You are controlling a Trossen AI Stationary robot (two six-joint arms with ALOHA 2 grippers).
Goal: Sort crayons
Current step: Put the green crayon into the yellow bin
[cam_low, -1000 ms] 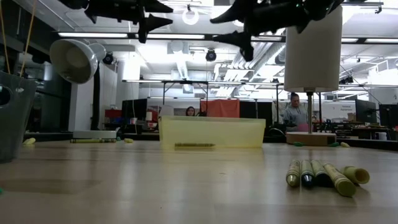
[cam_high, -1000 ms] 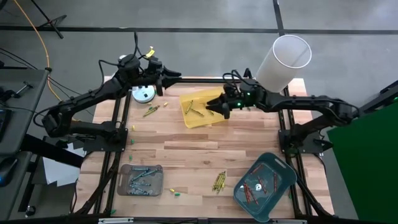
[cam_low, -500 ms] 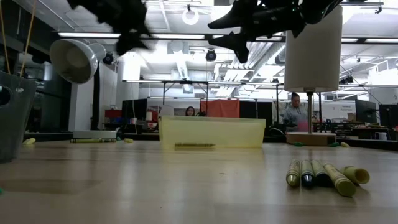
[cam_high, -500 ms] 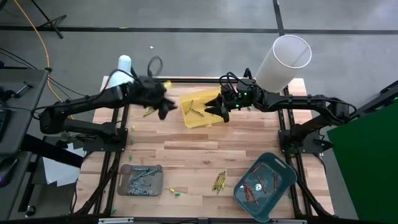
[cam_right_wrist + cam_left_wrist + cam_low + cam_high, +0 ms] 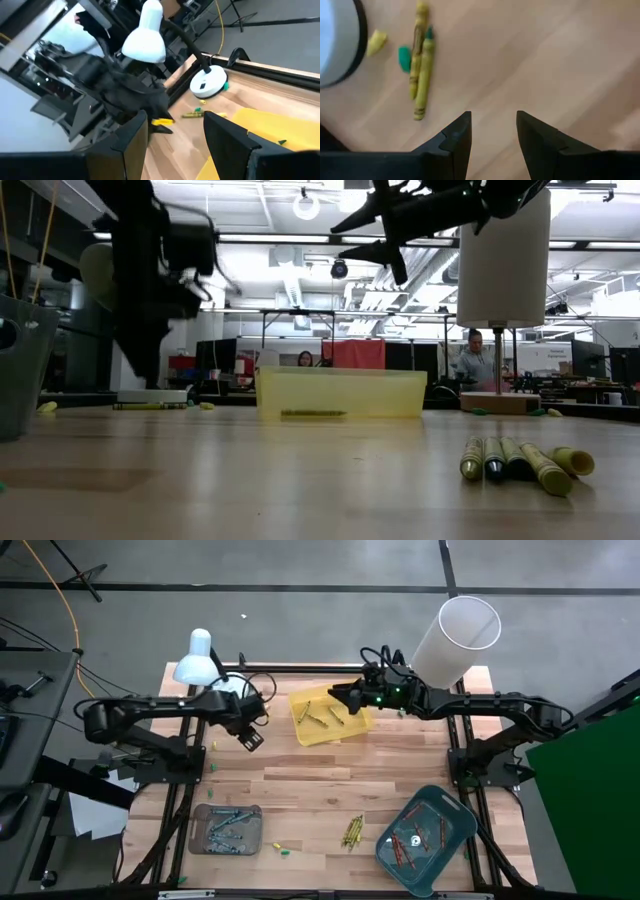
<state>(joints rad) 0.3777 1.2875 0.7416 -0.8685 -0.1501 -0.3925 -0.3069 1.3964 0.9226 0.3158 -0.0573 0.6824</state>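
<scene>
Left gripper point(image 5: 250, 738) angled down over bare wood near table's left edge, jaws apart, empty; two yellow-olive crayons point(image 5: 420, 70) on wood just ahead. Open boards toward centre. Right gripper point(image 5: 338, 693) raised over yellow tray point(image 5: 345, 728) at far edge, jaws apart, empty. Crayon cluster point(image 5: 352, 831) near front edge; more crayons inside grey tray point(image 5: 226, 828) and teal tray point(image 5: 425, 832).

Table point(image 5: 320, 780) pale wood planks, matt; yellow tray point(image 5: 328, 716) translucent plastic; crayons point(image 5: 351, 832) paper-wrapped
</scene>
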